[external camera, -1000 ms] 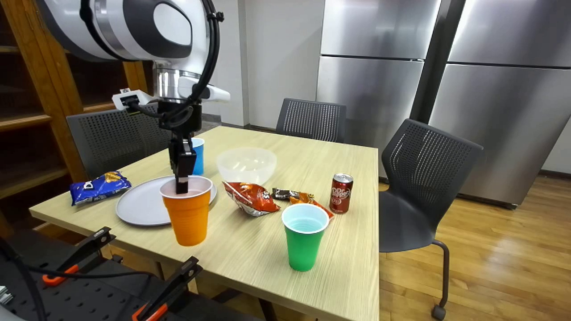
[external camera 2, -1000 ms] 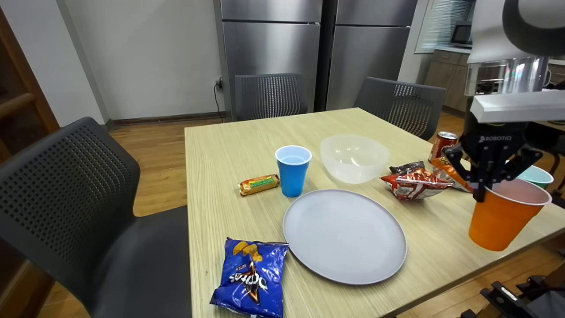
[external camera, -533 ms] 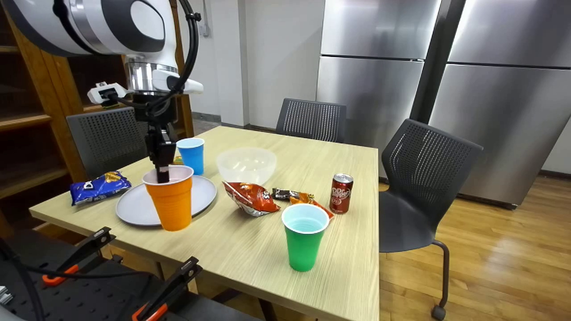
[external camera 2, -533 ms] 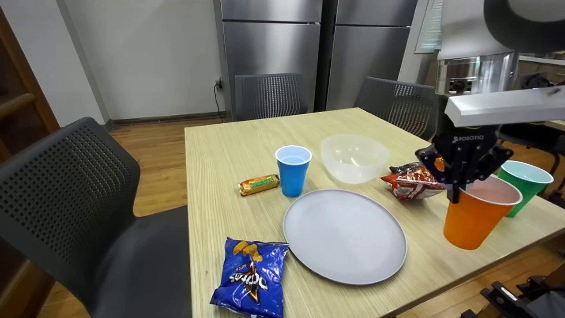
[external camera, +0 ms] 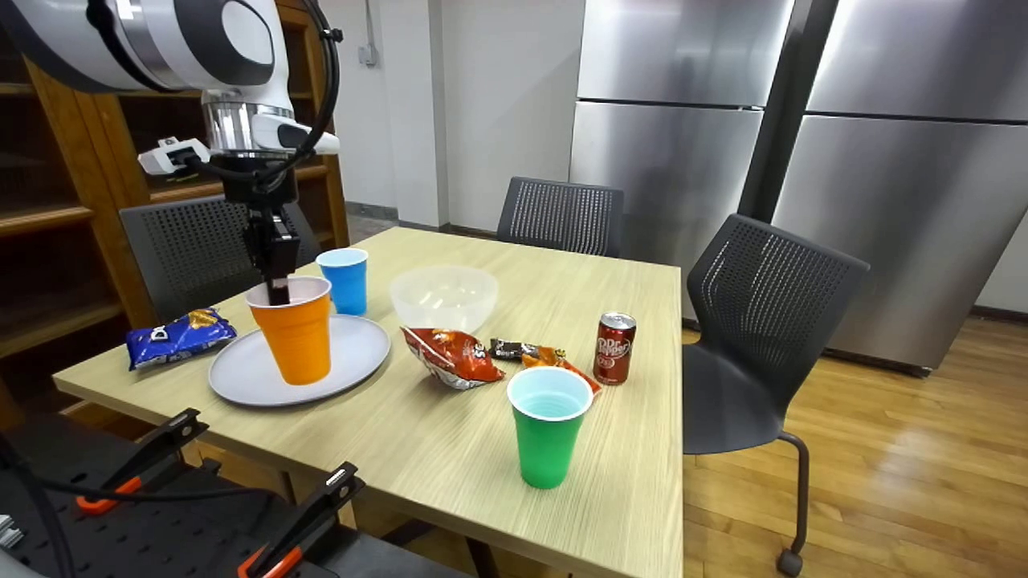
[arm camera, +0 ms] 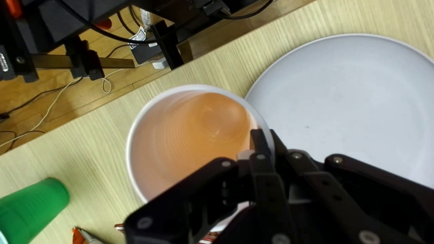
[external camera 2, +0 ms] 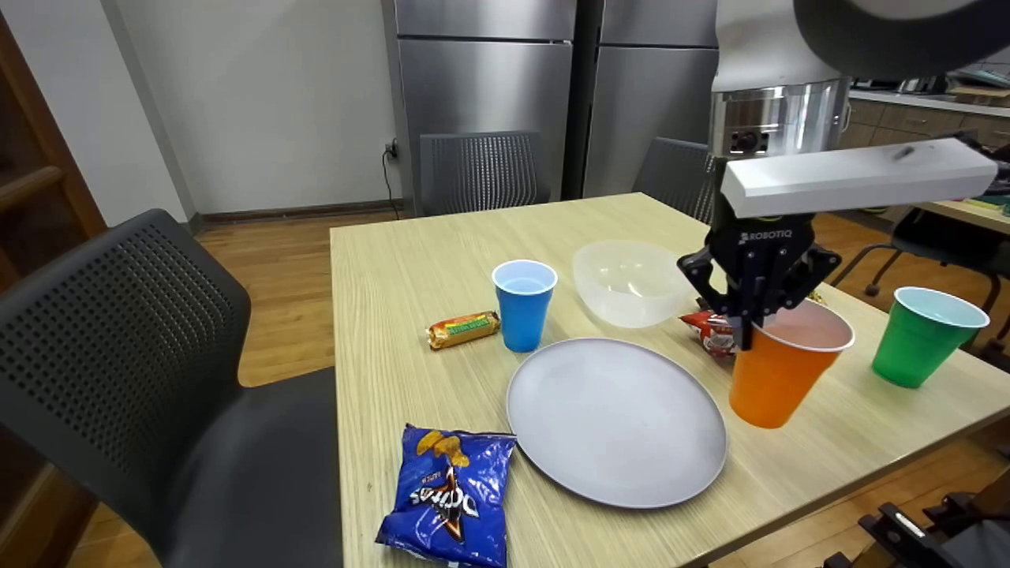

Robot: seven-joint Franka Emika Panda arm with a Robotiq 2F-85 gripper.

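My gripper [external camera: 279, 291] is shut on the rim of an orange cup, one finger inside and one outside. The orange cup [external camera: 299, 345] has a white rim and looks empty inside. In an exterior view the gripper [external camera 2: 743, 335] holds the cup [external camera 2: 777, 383], tilted, beside the right edge of a grey plate [external camera 2: 615, 426]. The cup appears raised off the table. In the wrist view the fingers [arm camera: 269, 139] pinch the near wall of the cup [arm camera: 162, 145], and the plate [arm camera: 346, 101] lies to the right. The finger inside the cup is partly hidden.
A green cup [external camera: 550, 441], a blue cup [external camera: 348, 285], a translucent bowl [external camera: 444, 299], a red chip bag [external camera: 458, 357], a soda can [external camera: 615, 349] and a blue Doritos bag [external camera 2: 450, 497] stand on the table. A gold-wrapped bar [external camera 2: 464, 330] lies by the blue cup.
The gripper and orange cup have moved towards the plate, leftwards in both exterior views. The green cup is now uncovered and the red bag more hidden in an exterior view. The grip is unchanged.
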